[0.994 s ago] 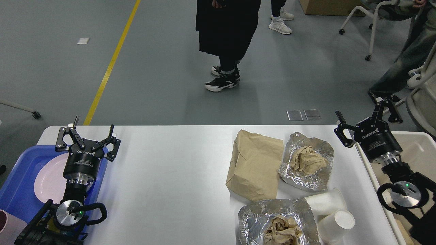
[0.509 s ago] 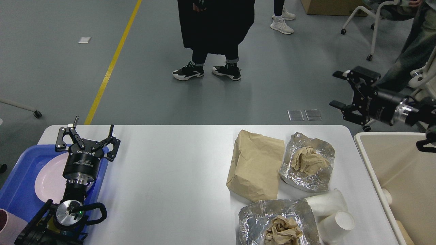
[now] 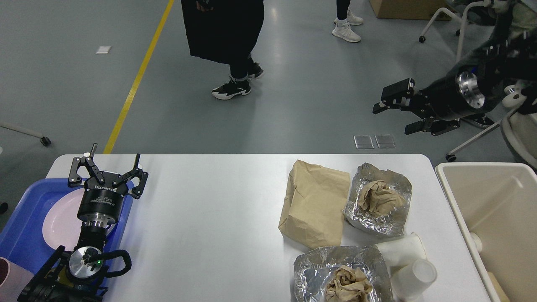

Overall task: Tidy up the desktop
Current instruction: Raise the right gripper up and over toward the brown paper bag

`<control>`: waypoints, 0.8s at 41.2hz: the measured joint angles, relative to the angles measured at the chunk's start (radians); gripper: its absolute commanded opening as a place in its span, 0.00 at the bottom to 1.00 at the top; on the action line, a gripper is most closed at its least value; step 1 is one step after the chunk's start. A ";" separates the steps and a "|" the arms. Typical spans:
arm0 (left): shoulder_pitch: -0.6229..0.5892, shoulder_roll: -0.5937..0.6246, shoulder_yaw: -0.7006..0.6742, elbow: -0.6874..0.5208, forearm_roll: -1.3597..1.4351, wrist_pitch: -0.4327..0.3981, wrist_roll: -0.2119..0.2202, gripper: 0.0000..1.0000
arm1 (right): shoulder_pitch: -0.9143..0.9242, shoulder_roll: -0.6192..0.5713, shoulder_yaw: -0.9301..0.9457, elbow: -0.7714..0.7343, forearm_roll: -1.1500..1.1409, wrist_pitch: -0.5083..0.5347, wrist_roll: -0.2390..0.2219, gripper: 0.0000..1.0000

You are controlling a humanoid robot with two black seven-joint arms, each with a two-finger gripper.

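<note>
Right gripper (image 3: 398,114): raised in the air beyond the far right corner of the desk (image 3: 209,218), over the floor, pointing left; fingers spread apart, nothing between them. Its arm comes in from the upper right.

Left gripper (image 3: 110,167): at the left end of the desk, over the right edge of the blue tray (image 3: 21,226); fingers pointing far, wide apart, holding nothing.

Desk: white, rounded corners, fills the lower part of the view, spanning from the tray on the left to the beige bin (image 3: 495,218) on the right. Centre area bare.

Items on desk, right half:
- Brown paper bag (image 3: 314,201), lying flat, creased.
- Foil wrap w/ crumpled brown paper (image 3: 377,199), just right of the bag, touching or nearly so.
- Second foil wrap w/ crumpled paper (image 3: 340,274), near edge, partly cut off by the frame.
- Two white paper cups lying on their sides: one (image 3: 400,249) just near of the first foil, the other (image 3: 413,277) nearer still, touching the first cup, right of the second foil.

Tray, left: holds a pale pink plate (image 3: 63,222), partly hidden by the left arm; a pink cup (image 3: 10,277) at the near left corner, cut off.

Bin: stands beside the desk's right end, open top; contents not clear.

Background: grey floor w/ yellow line (image 3: 134,84); person in black (image 3: 226,33) standing far of the desk; chair legs at far right.
</note>
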 measured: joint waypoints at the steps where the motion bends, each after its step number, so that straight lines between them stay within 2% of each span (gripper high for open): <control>1: 0.000 0.000 0.000 0.000 0.000 0.000 0.000 0.96 | 0.020 0.014 -0.004 0.013 0.000 0.008 -0.034 1.00; 7: 0.000 0.000 0.000 0.000 0.000 0.000 0.000 0.96 | 0.166 0.081 -0.005 0.136 0.007 0.027 -0.291 1.00; 10: 0.000 0.000 0.000 0.000 0.000 0.000 0.000 0.96 | 0.243 0.096 0.000 0.209 0.010 0.029 -0.371 1.00; 12: 0.000 0.000 0.000 0.000 0.000 0.000 0.000 0.96 | 0.289 0.105 0.000 0.255 0.011 0.029 -0.400 1.00; 17: 0.000 0.000 0.000 0.000 0.000 0.000 0.000 0.96 | 0.420 0.127 -0.012 0.399 0.011 0.037 -0.433 1.00; 24: 0.000 0.000 0.000 0.000 0.000 0.000 0.000 0.96 | 0.527 0.125 -0.027 0.540 0.009 0.038 -0.435 1.00; 33: 0.000 0.000 -0.001 0.000 0.000 0.000 0.000 0.96 | 0.562 0.120 -0.054 0.603 0.009 0.027 -0.433 1.00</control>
